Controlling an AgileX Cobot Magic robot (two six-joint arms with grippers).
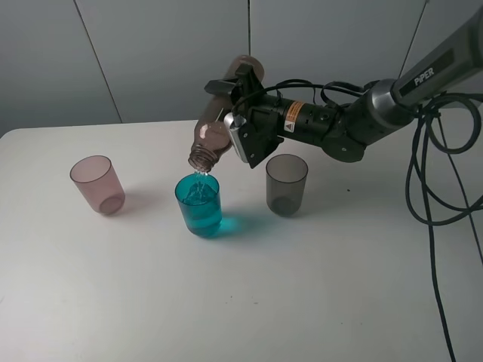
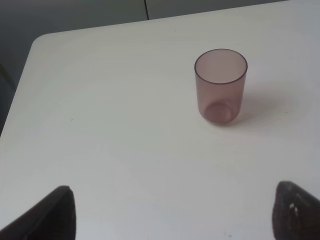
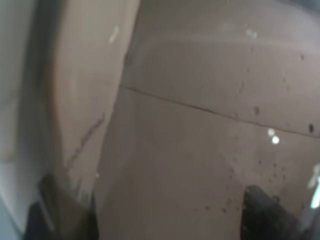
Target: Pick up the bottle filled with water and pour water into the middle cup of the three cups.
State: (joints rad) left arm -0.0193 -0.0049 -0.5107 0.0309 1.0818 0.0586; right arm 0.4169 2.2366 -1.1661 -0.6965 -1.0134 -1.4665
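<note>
My right gripper [image 1: 235, 113] is shut on the smoky-brown bottle [image 1: 219, 132] and holds it tipped steeply, neck down to the left. The bottle's mouth [image 1: 199, 160] hangs just above the teal-blue middle cup [image 1: 199, 204], and water runs into the cup. The pale pink cup [image 1: 98, 184] stands to the left and the smoky-grey cup [image 1: 286, 184] to the right. The right wrist view is filled by the bottle's brown wall [image 3: 200, 150]. My left gripper [image 2: 172, 212] is open over bare table; the pink cup [image 2: 220, 86] stands well beyond it.
The white table [image 1: 249, 302] runs to a rounded far-left corner [image 2: 42, 42] before a grey wall. The right arm [image 1: 355, 121] reaches in from the upper right, with black cables [image 1: 434, 188] hanging along the table's right edge.
</note>
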